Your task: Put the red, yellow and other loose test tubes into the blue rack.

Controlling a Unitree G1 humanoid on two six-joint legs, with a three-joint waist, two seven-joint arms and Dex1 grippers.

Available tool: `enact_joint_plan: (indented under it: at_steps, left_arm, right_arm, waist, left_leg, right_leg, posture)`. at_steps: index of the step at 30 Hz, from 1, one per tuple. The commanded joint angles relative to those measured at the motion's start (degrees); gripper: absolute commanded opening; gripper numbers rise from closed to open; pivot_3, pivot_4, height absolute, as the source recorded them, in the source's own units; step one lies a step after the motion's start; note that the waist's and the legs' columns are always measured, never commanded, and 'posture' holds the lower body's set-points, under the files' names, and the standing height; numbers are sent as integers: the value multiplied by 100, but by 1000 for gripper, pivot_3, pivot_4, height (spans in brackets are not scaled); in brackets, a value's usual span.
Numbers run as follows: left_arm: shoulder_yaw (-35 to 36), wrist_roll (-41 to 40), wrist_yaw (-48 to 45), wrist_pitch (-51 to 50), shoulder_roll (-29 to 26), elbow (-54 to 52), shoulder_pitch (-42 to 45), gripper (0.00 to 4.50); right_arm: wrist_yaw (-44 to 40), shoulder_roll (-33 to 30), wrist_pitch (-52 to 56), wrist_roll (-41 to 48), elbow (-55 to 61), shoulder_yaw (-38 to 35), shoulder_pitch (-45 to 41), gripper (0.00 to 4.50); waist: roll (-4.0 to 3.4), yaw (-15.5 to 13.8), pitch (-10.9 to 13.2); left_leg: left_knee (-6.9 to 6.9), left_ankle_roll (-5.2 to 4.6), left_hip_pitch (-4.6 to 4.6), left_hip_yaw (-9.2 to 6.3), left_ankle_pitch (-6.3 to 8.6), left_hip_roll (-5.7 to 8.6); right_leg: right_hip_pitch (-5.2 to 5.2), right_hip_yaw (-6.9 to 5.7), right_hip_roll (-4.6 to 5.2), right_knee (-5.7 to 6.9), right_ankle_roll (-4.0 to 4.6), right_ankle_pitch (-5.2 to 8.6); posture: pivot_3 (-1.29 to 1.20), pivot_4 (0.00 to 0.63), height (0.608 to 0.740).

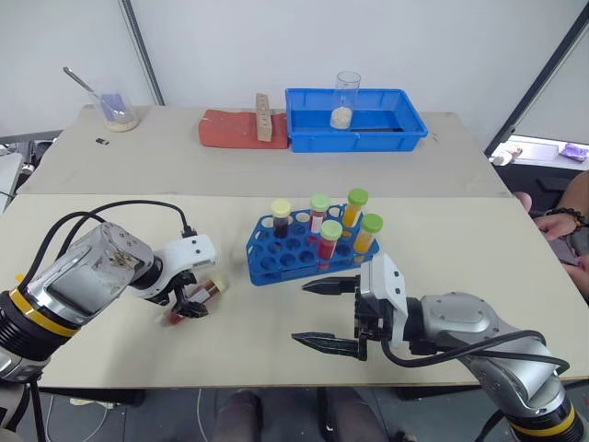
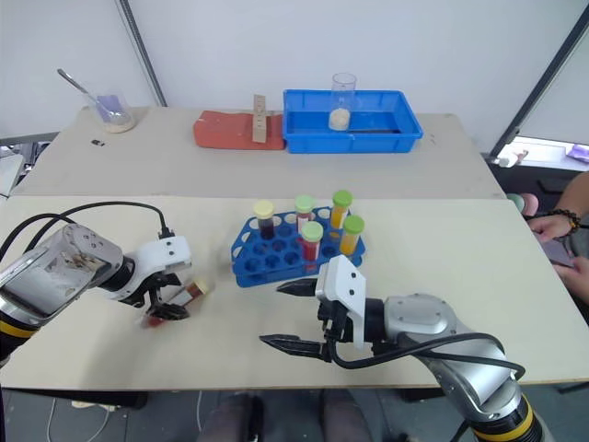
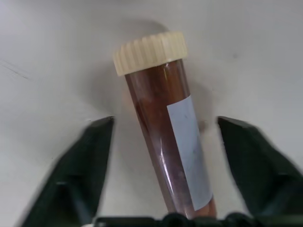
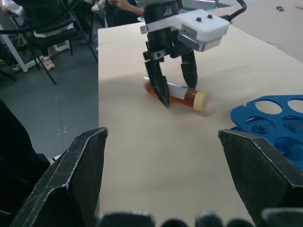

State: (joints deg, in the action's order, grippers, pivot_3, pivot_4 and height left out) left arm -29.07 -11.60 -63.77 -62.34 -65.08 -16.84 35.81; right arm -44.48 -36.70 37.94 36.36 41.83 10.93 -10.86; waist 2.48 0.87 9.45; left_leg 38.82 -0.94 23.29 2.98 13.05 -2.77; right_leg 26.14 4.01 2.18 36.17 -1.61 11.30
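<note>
A loose test tube [image 3: 165,137] with dark red liquid, a white label and a pale-yellow cap lies flat on the table, left of the blue rack [image 1: 267,262]. My left gripper [image 1: 189,304] points down over it, open. One finger stands on each side of the tube, with a gap between each finger and the tube in the left wrist view. The rack holds several upright capped tubes with red and orange liquid. My right gripper [image 1: 299,313] hovers open just in front of the rack, pointing left, with nothing between its fingers.
At the back stand a large blue tray [image 1: 405,129] with a glass beaker [image 1: 346,97], a red pad [image 1: 230,129] and a wooden block [image 1: 264,117]. A beaker with a spoon [image 1: 115,109] sits at the far left. A person's hands [image 1: 561,226] show at the right edge.
</note>
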Motion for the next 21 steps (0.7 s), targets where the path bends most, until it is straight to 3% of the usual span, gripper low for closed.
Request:
enact_joint_plan:
  at_steps: [1,3,4,9,14,18,21]
  left_arm:
    - [27,209,211,178,121,-76,-107,1789]
    - [40,267,272,243,161,-82,-189,1042]
    - [54,290,288,288,163,-85,-228,983]
    - [290,438,211,889,65,11,-435,980]
    - [1240,-214,-385,1389,65,385,-300,980]
    - [2450,-1305,-769,1708,682,814,44,979]
    - [2940,-1855,-505,1490,1284,698,167,979]
  right_arm:
    - [77,28,29,138,239,-100,-60,4160]
    - [91,22,33,152,247,-94,-51,4160]
    - [99,16,34,159,251,-90,-50,4160]
    - [33,-89,32,172,220,-136,-44,4160]
    - [-85,-375,47,279,258,-387,82,4160]
    - [-200,-713,58,364,340,-707,315,4160]
    - [-279,-954,-31,371,368,-1023,516,4160]
  waist:
    - [1,-6,-1]
    - [0,-7,-1]
    - [-1,-16,-2]
    - [-5,-26,-4]
    - [-2,-23,-3]
    - [2,-61,-2]
    - [3,-60,-5]
  left_leg:
    - [2,0,0,-1,0,0]
    - [2,0,-3,0,0,0]
    - [2,0,-7,0,0,0]
    - [3,2,-17,-1,-2,1]
    - [4,3,-8,-2,-3,0]
    - [6,2,5,-3,-3,1]
    - [8,1,12,-3,-2,4]
  right_leg:
    - [-1,0,0,0,-1,0]
    - [-4,1,1,1,-1,-1]
    - [-6,1,1,4,-1,-1]
    - [-12,1,1,9,0,-2]
    - [-6,-1,0,8,2,-2]
    - [-4,-3,1,-1,2,-2]
    - [-5,-1,3,-11,-5,-5]
  posture:
    - [0,150,740]
    - [0,150,740]
    - [0,150,740]
    - [0,150,740]
    - [0,150,740]
    - [0,150,740]
    - [0,150,740]
